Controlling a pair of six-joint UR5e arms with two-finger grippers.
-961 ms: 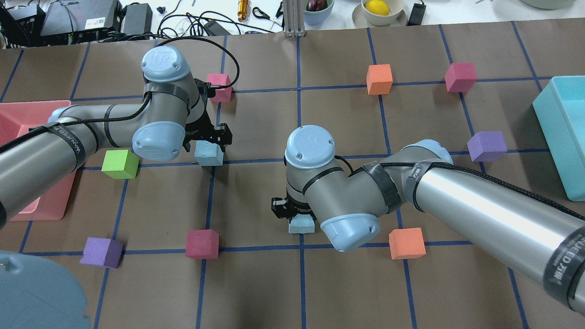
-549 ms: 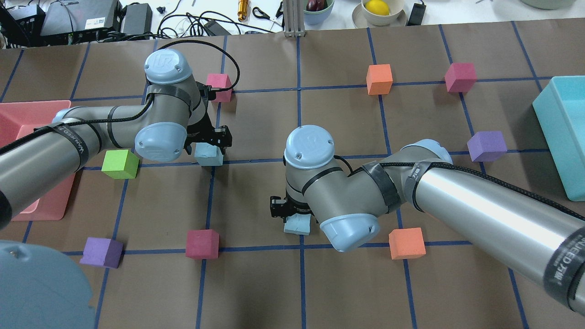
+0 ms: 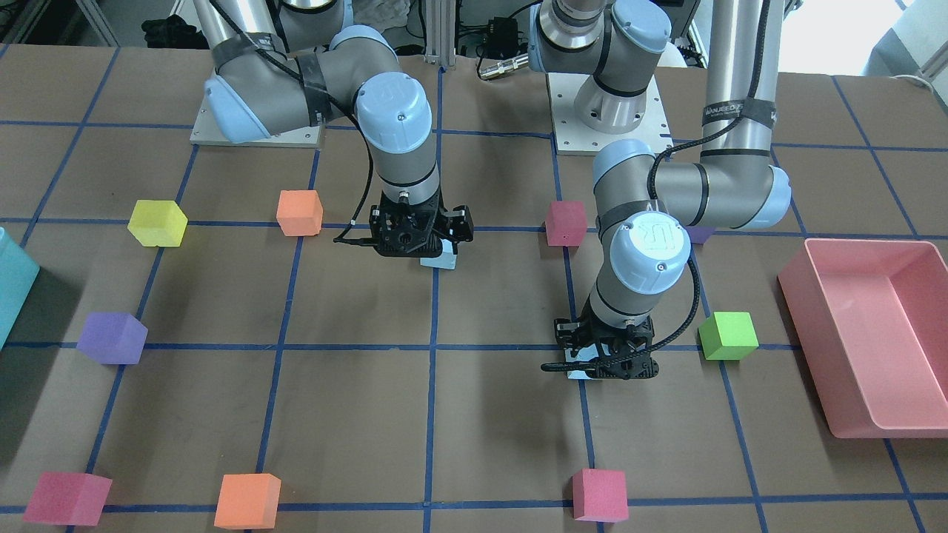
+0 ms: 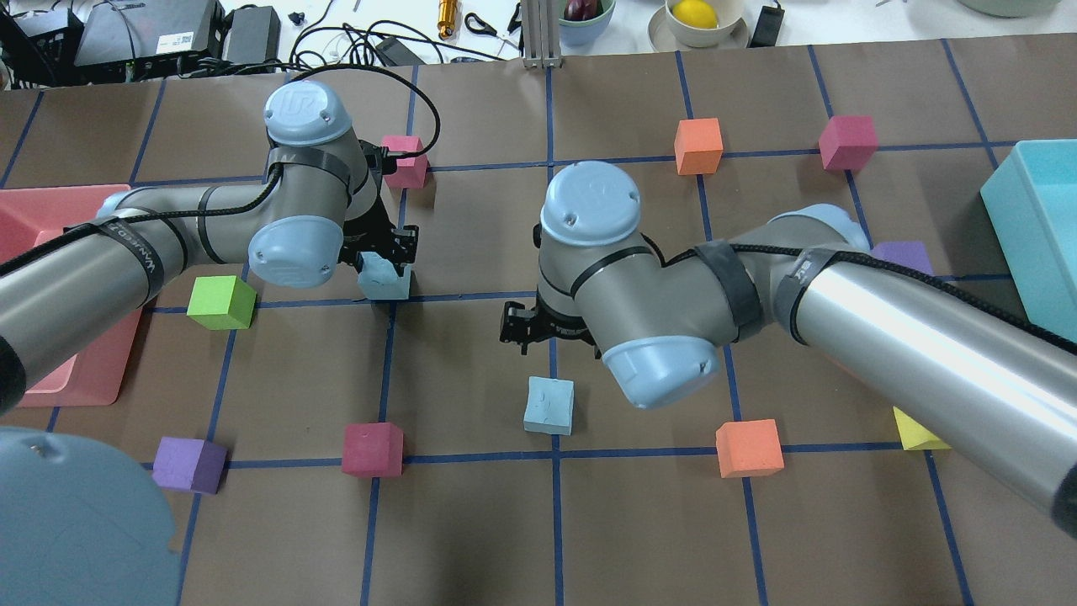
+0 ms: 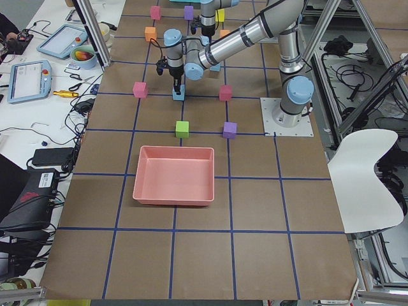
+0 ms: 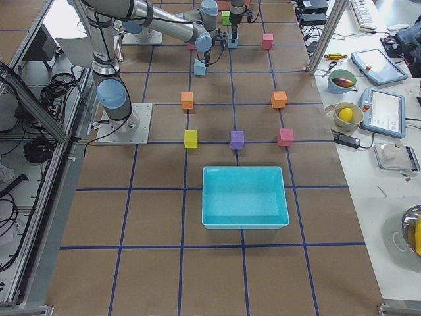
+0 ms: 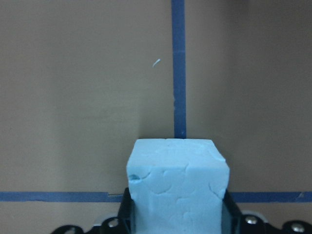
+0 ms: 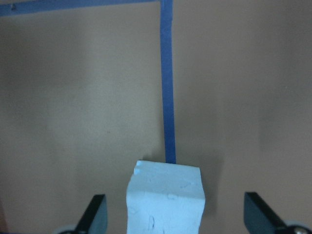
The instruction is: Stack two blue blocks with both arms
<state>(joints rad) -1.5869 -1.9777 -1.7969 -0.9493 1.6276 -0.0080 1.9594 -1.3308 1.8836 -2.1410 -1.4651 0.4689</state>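
Foam cube, held: we see one blue block [image 7: 178, 187] filling the gap of the left gripper [image 4: 385, 263], whose jaws are clamped on its sides; whether it is clear of the table we cannot tell.
Foam cube, free: the other blue block [image 4: 549, 405] sits alone on the brown paper, with nothing touching it.
Right gripper [image 8: 176, 214]: jaws spread wide and holding nothing. The free block shows between the jaws in the wrist view with bare paper at either side, but we read this gripper as moving up and away from it.
Key relation: from the left gripper, the free block lies off to its right and back toward the robot's base, well apart; from the right gripper, it lies below and off toward the robot's base.
Long axis: none, since both are cubes; we judge that only face alignment matters.
Nearer arm: the right, though empty; the left carries the load.
Next move, our judgement: the left gripper must carry its block rightward and baseward over the free one, and the right gripper must first clear that spot.
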